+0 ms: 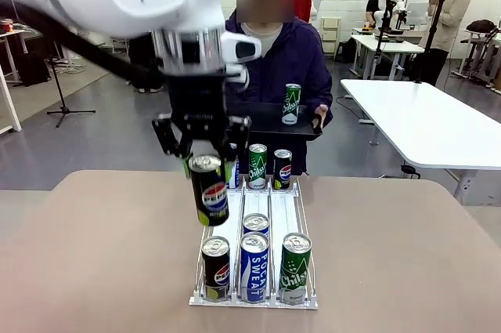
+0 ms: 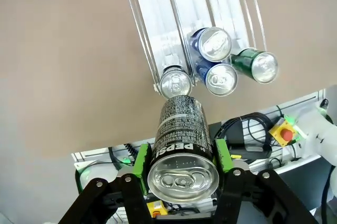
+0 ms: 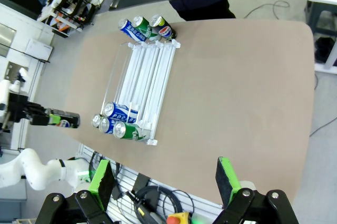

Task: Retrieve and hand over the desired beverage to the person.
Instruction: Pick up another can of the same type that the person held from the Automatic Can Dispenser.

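Note:
My left gripper point(image 1: 205, 162) is shut on a black Pepsi can point(image 1: 209, 190), held in the air above the left lane of the white can rack point(image 1: 301, 215). In the left wrist view the same Pepsi can point(image 2: 181, 147) sits between the green pads point(image 2: 140, 162), above the rack's near cans. The person point(image 1: 293, 59) in a dark jacket stands at the far side holding a black tray point(image 1: 266, 125) with a green Chilsung can point(image 1: 291, 104) on it. My right gripper point(image 3: 166, 179) hangs open high over the table's near edge, holding nothing.
The rack holds a Pepsi can point(image 1: 216, 268), two Pocari Sweat cans point(image 1: 254, 266) and a green can point(image 1: 295, 267) at the near end, and three cans point(image 1: 257, 165) at the far end. A white table point(image 1: 423, 117) stands at the right; other people work farther back.

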Available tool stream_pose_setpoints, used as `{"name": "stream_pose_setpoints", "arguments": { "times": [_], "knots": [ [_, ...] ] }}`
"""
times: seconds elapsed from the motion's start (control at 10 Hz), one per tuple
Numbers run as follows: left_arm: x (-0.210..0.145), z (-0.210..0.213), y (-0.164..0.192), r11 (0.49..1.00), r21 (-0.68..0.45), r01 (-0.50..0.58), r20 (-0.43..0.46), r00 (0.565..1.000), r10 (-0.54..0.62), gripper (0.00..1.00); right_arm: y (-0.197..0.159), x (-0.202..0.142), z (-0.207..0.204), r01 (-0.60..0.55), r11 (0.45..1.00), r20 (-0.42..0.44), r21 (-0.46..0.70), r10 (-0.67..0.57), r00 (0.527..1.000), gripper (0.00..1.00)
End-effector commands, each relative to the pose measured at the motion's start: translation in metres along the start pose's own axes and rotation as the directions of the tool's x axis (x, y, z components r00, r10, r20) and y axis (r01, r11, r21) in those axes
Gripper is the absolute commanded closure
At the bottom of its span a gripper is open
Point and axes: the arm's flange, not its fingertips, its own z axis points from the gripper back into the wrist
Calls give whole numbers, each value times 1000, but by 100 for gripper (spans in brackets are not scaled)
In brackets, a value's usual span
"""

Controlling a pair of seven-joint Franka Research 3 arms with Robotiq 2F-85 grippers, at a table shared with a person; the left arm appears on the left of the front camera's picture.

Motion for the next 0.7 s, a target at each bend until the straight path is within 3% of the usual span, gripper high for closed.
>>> {"name": "stream_pose_setpoints", "arguments": {
  "times": [0.0, 0.6],
  "knots": [
    [16, 24, 0, 999, 32, -15, 16, 1000, 14, 52, -1, 2, 0, -1, 1000, -2, -2, 1, 1000, 0],
    [20, 38, 7, 999, 24, -22, 21, 1000, 21, 52, -1, 2, 0, -1, 1000, -2, -2, 1, 1000, 0]
  ]
}}
